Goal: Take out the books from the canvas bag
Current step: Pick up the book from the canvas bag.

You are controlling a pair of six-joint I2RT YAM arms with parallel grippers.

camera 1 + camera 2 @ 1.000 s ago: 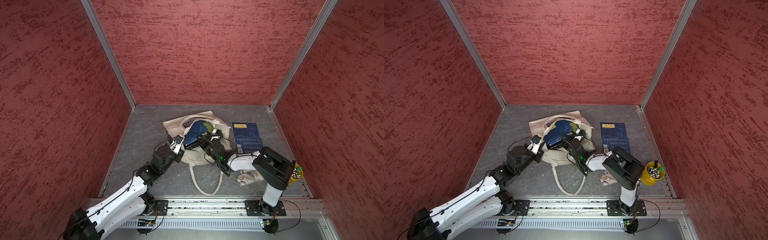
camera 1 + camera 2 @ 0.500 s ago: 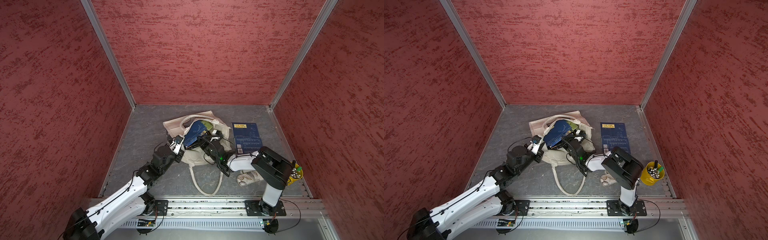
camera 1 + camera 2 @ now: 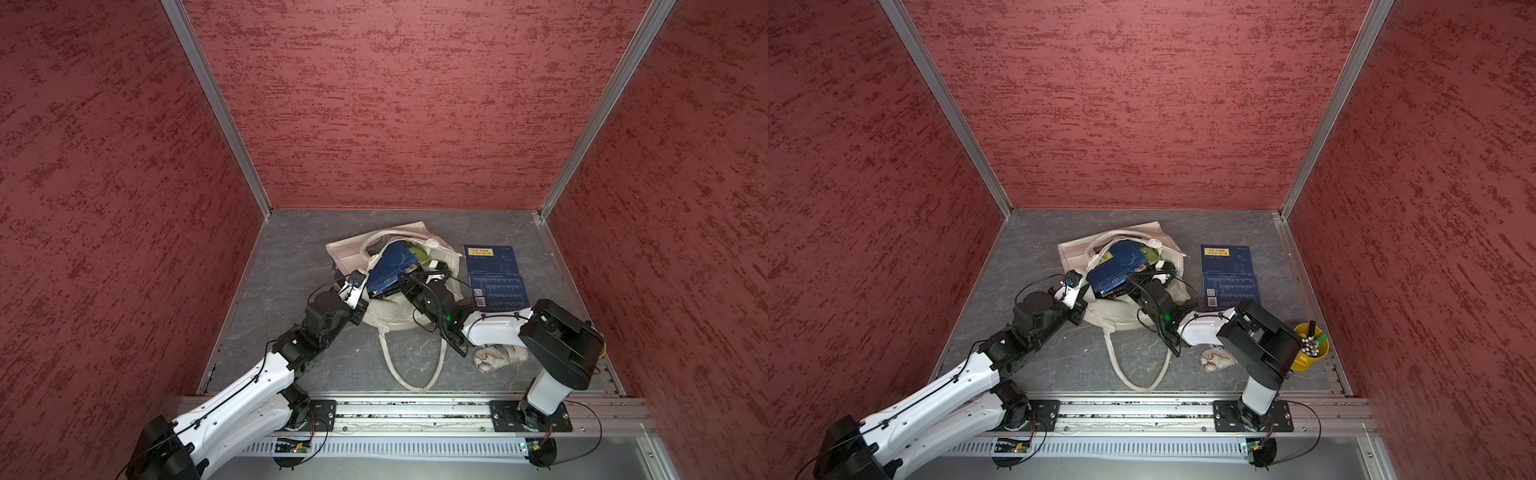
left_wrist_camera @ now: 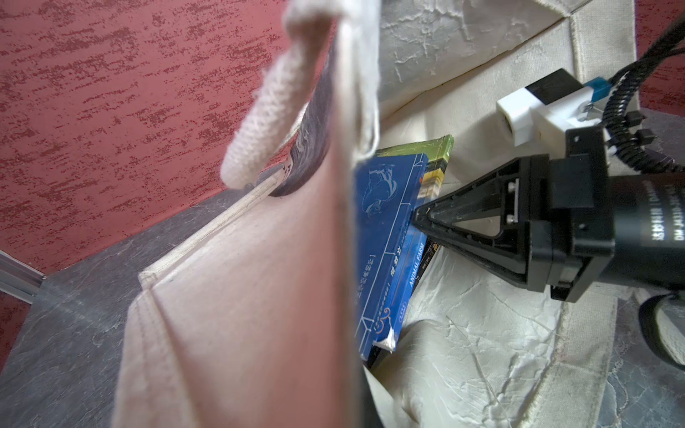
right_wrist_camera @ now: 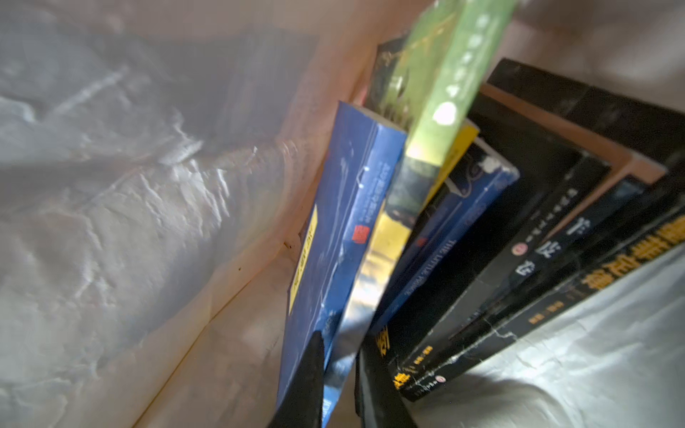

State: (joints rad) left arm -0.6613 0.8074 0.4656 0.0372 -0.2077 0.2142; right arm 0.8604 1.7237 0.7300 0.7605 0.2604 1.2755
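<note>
canvas bag (image 3: 388,318) mouth gaping | books (image 5: 482,241) stacked inside it, long axes mouth-to-bottom, top blue book (image 3: 390,270) tilted | left gripper (image 3: 362,302) clamped on bag rim | right gripper (image 4: 420,216) narrow at blue book's edge, hold unclear

Inside canvas bag (image 5: 148,278), books (image 5: 482,241) stand fanned, spines visible; 1 black fingertip (image 5: 309,374) sits just beside blue book (image 5: 333,241).

Both arms reach forward, left gripper (image 3: 365,302) closed beside right gripper (image 4: 419,216).
</note>
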